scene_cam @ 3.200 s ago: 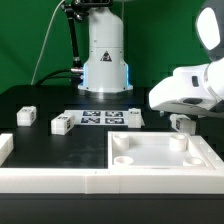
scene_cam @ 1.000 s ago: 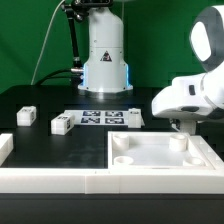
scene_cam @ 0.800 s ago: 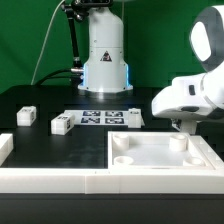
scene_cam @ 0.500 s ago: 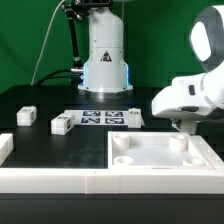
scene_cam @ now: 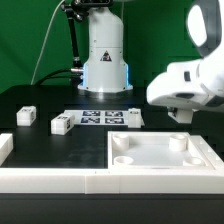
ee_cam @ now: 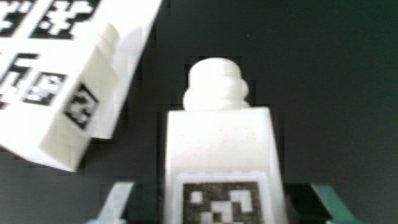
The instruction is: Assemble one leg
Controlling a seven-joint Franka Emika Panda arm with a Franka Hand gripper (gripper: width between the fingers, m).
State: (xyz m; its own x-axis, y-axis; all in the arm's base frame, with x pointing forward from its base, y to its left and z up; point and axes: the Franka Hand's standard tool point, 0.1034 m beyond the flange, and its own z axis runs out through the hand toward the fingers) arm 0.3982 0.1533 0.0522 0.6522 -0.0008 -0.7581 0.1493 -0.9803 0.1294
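Your backdrop was a green curtain (scene_cam: 25, 40) behind a black tabletop (scene_cam: 40, 100). The arm's white base (scene_cam: 105, 50) stood at the middle of the far edge, ringed by a blue glow.

The marker board (scene_cam: 100, 118) lay flat in front of that base. A spare block (scene_cam: 26, 116) sat toward the edge on the exterior view's left. A second block (scene_cam: 62, 124) was just beside one end of the board, and a third block (scene_cam: 133, 117) was at the other end. A white rail (scene_cam: 50, 180) ran along the near edge. The large white panel (scene_cam: 150, 158), with round sockets at its corners, lay against it toward the near corner on the exterior view's right.

Your claw (scene_cam: 182, 115) hung above the panel's far side, near the edge on the exterior view's right.

In the wrist view the leg (ee_cam: 222, 140) sat between the two dark fingers (ee_cam: 121, 200). Its rounded peg pointed away from the camera, and a square tag showed on the face toward it. The claw looked closed on the leg, though blur hid the contact itself. A tagged white piece (ee_cam: 63, 75) lay tilted beside the leg, with a strip of black between them. You could not have told from that view which part it was.
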